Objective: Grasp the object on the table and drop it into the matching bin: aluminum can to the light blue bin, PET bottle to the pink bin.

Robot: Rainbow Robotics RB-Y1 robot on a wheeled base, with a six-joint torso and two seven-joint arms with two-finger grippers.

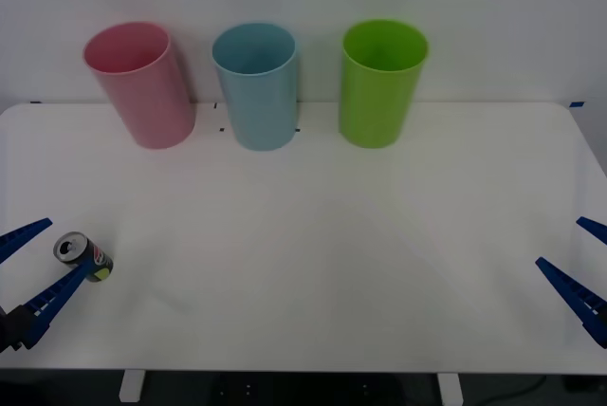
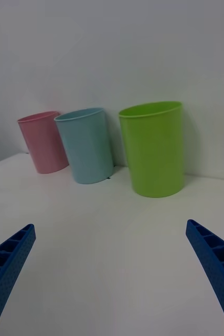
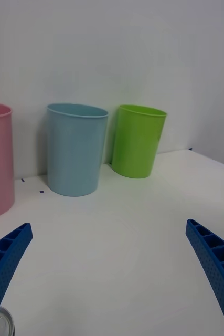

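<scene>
At the table's (image 1: 303, 264) near left corner the aluminum can (image 1: 83, 256) stands upright, silver top up, below my spread left gripper (image 1: 38, 259); the light blue bin (image 1: 254, 85) stands far back; my right gripper (image 1: 580, 268) gapes idle, well apart.

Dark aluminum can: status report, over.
Left gripper open, above the small dark aluminum can standing on the white table. Right gripper open, idle at the right edge. Path to the pale blue plastic bin unobstructed.
</scene>
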